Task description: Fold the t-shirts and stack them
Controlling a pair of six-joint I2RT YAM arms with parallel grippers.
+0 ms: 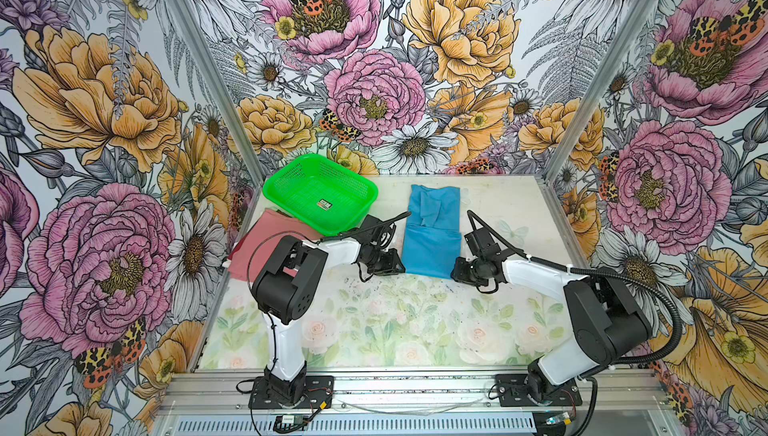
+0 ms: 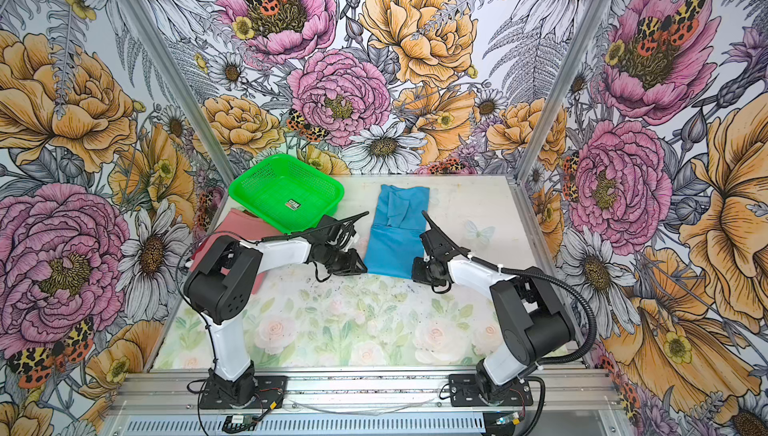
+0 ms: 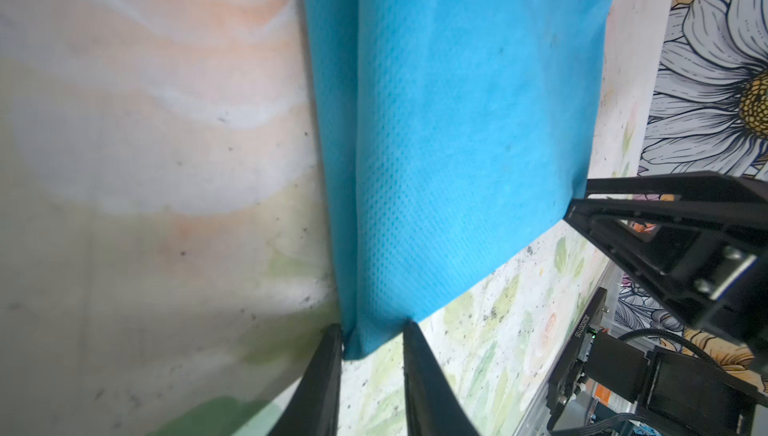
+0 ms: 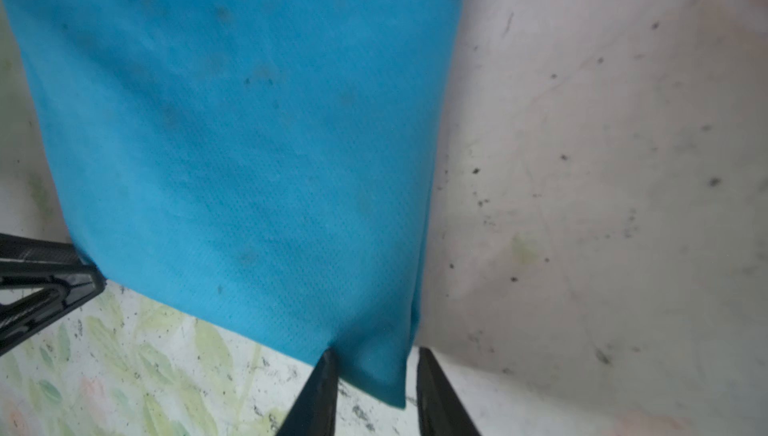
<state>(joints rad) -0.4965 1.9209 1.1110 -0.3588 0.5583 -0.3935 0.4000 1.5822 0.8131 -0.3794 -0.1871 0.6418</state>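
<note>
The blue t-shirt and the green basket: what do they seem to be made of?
The blue t-shirt looks like thin matte cloth: the wrist views show a fine dotted texture, knit or non-woven I cannot tell, and it lies in soft folds. The green basket looks like smooth moulded plastic: stiff walls with rows of small holes.

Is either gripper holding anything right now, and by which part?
Cannot be told: the left gripper and the right gripper each have jaws around a near corner of the blue t-shirt, not visibly clamped.
</note>
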